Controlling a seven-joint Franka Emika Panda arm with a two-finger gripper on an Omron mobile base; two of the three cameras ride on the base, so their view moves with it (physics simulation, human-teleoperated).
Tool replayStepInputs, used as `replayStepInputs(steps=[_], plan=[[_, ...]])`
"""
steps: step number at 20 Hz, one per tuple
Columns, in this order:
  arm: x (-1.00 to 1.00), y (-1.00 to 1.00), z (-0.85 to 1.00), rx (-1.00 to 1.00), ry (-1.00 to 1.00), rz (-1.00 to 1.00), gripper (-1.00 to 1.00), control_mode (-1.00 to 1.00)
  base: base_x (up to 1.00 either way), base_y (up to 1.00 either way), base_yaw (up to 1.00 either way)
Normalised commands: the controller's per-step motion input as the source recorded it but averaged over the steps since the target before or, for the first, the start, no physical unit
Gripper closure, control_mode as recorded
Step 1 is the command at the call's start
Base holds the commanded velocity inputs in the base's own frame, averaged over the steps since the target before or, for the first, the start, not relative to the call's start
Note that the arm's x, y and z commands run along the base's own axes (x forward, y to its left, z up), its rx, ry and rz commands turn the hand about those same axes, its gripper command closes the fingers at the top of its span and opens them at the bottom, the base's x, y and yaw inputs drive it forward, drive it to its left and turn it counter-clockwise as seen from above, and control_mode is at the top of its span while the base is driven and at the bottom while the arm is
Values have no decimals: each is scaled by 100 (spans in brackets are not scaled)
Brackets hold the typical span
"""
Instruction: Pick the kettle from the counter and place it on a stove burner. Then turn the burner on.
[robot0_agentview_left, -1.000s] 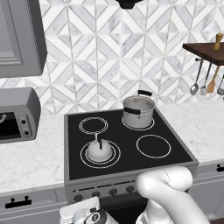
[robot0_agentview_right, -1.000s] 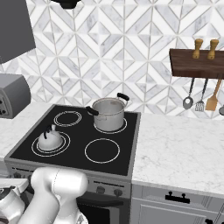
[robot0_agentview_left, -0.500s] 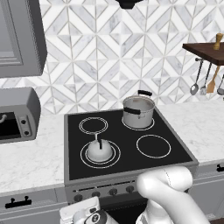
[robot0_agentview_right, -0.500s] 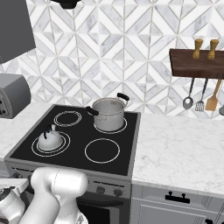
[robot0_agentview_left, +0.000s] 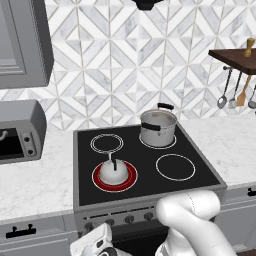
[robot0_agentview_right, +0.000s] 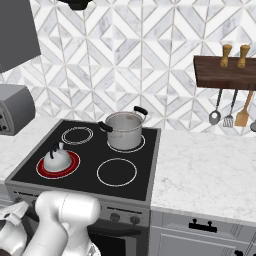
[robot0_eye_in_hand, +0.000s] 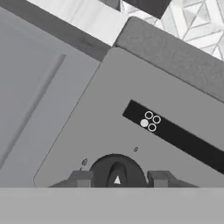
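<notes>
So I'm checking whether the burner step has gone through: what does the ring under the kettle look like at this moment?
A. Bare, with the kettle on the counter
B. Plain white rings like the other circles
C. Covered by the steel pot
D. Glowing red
D: the kettle sits on the front-left stove burner, whose ring shows red in both base views, while the other circles stay white and the steel pot stands at the back.

glossy white rounded arm (robot0_agentview_left: 192, 220), bulbous white shells, dark joints, small dark gripper (robot0_eye_in_hand: 119, 178) fingertips

No readable text; four-circle burner diagram on stove panel (robot0_eye_in_hand: 144, 144)
</notes>
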Motion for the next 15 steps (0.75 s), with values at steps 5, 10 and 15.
replayStepInputs(steps=[5,10,15], plan=[[0,53,17,-62,-4,0,100,-100,0,0,0],[2,58,11,-46,-4,0,100,-100,0,0,0],[0,0,0,0,0,0,100,-100,0,0,0]])
